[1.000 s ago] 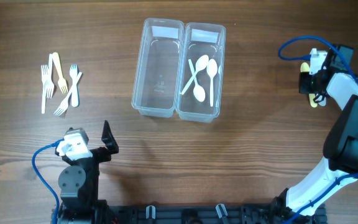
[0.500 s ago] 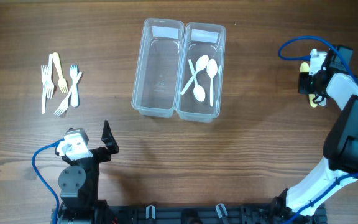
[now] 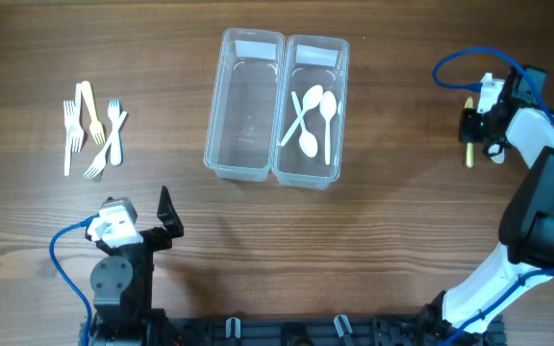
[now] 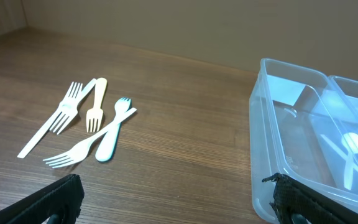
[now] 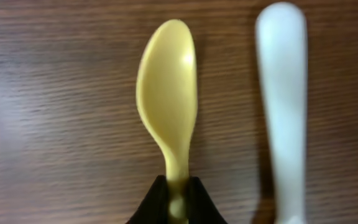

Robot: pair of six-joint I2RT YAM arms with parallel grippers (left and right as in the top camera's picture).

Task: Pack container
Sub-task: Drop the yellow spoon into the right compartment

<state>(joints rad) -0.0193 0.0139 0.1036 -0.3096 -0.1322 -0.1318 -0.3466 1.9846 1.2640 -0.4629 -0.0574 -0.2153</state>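
Two clear containers stand side by side mid-table: the left one is empty, the right one holds three white spoons. At the far right my right gripper is shut on the handle of a yellow spoon just over the wood; the wrist view shows the fingertips pinching the handle. A blurred white utensil lies just to its right. My left gripper stands open, raised, at the front left, with nothing between its fingers.
Several forks, mostly white and one yellow, lie loose at the table's left, also seen as forks in the left wrist view. The near corner of the left container is close to the left gripper's right finger.
The right gripper has closed on the yellow spoon's handle. In the overhead view the spoon now shows as a thin edge-on sliver. The left arm has not moved.
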